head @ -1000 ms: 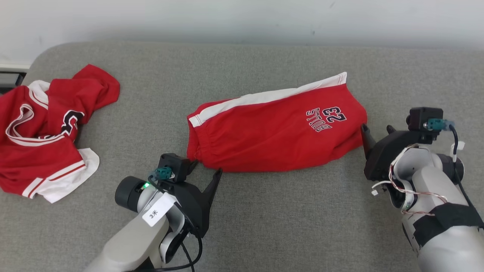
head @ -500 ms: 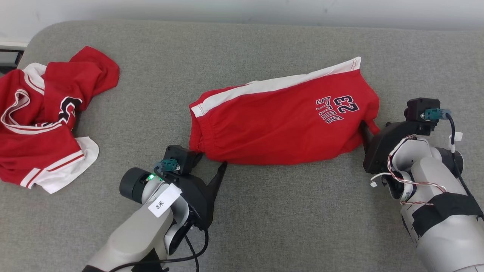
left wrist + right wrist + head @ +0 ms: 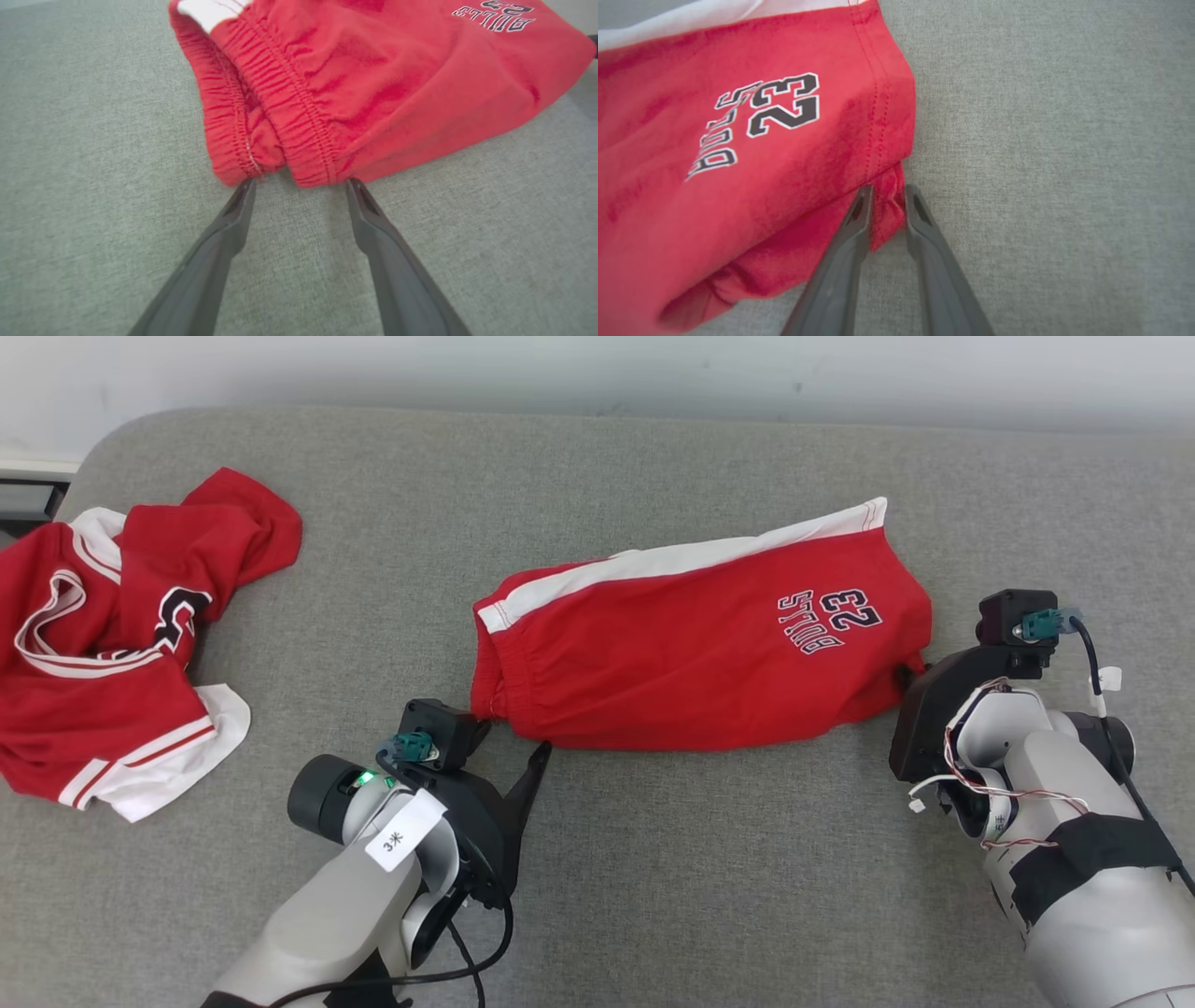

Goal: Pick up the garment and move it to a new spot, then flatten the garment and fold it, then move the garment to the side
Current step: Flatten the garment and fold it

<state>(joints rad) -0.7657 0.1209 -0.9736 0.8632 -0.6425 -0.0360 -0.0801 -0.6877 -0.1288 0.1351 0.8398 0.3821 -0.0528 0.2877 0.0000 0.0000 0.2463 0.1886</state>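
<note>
1. Location: red shorts (image 3: 691, 653) flat on grey pad (image 3: 653, 877), roughly centre, folded lengthwise. Elastic waistband (image 3: 261, 93) at robot-left end, leg hem (image 3: 878, 93) at right end, white side stripe (image 3: 691, 560) along far edge.
2. Left gripper (image 3: 301, 182): spread wide, empty. Tips right at near waistband corner; touching or just short, can't tell.
3. Right gripper (image 3: 887, 191): nearly closed, pinching a small tuck of cloth at near hem corner. Shallow-looking bite, lower layer only by the look of it.
4. Handling: thin, light, floppy, zero stiffness. Expect sag between grips and drag on the pad. Layers likely to slide apart if only one is caught.
5. Grip points: waistband corner best, being gathered, thick and easy to bite. Take both layers. On the right, go deeper, past the stitched hem line.
6. Probable step: the move to the side, judging by the fold already in. Lift both ends together and keep light tension to hold the fold.
7. Red jersey (image 3: 103, 644) crumpled at far left of pad, well apart. Avoid landing on it.
</note>
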